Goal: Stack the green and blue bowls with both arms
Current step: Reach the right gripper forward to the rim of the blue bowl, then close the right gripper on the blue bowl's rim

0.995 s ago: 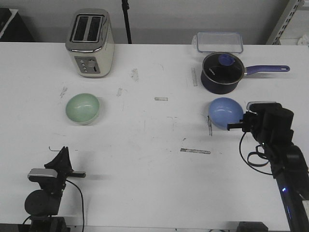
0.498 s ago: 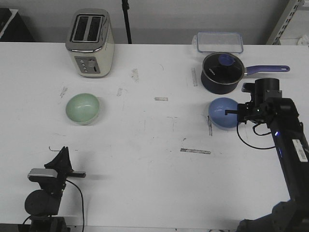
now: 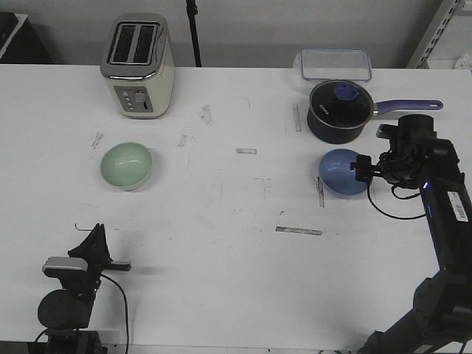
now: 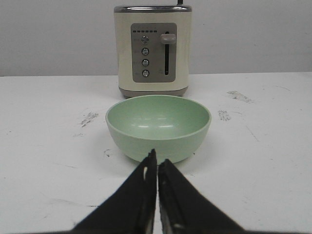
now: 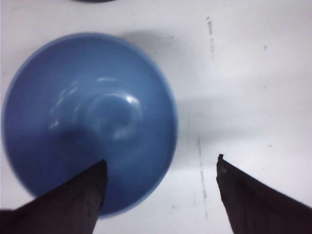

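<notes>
The pale green bowl (image 3: 126, 165) sits upright on the left of the white table, and it fills the middle of the left wrist view (image 4: 158, 124). My left gripper (image 3: 96, 234) rests low near the front left edge, well short of that bowl; its fingers (image 4: 157, 157) are pressed together and empty. The blue bowl (image 3: 340, 172) sits on the right, just in front of the saucepan. My right gripper (image 3: 359, 169) hovers over its right rim. In the right wrist view it is open (image 5: 161, 165), one finger over the blue bowl's (image 5: 87, 122) inside, the other over bare table.
A cream toaster (image 3: 138, 65) stands at the back left, behind the green bowl (image 4: 152, 48). A dark lidded saucepan (image 3: 338, 110) with a purple handle is just behind the blue bowl. A clear lidded container (image 3: 334, 63) lies at the back right.
My right arm has come down lower over the blue bowl's right rim with its gripper open. The left arm and both bowls have not moved.
</notes>
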Controlling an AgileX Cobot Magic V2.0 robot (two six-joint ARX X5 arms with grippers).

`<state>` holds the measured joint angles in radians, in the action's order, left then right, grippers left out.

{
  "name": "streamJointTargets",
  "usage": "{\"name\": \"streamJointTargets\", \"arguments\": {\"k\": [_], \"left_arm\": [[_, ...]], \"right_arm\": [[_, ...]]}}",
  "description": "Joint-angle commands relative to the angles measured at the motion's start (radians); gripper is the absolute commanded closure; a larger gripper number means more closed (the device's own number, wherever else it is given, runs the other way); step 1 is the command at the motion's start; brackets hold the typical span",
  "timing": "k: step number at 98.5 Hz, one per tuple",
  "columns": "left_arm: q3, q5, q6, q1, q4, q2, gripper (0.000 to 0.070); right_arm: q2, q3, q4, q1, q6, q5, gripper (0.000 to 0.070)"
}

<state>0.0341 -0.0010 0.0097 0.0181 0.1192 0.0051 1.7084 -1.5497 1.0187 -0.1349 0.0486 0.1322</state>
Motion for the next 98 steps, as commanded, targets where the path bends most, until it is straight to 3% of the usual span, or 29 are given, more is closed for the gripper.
{"name": "streamJointTargets", "arguments": {"k": [1,17,43,86,98], "left_arm": [[-0.023,0.000,0.005,0.002,0.013,-0.002,0.0699],[-0.023,0.000,0.005,0.002,0.013,-0.002,0.0699],[-0.023,0.000,0.005,0.002,0.013,-0.002,0.0699],[-0.023,0.000,0.005,0.002,0.013,-0.002,0.0699],[-0.023,0.000,0.005,0.002,0.013,-0.002,0.0699]], "right_arm": [[0.031,-0.027,-0.019,-0.009,-0.013,0.005,0.0205],[0.064,-0.027,-0.045,-0.021,-0.013,0.056,0.0211],[0.143,-0.026,-0.072,-0.022,-0.013,0.060,0.0222],[0.178,-0.026,-0.090,-0.022,-0.012,0.069,0.0593],[0.178,-0.026,-0.090,-0.022,0.002,0.081,0.0649]]}}
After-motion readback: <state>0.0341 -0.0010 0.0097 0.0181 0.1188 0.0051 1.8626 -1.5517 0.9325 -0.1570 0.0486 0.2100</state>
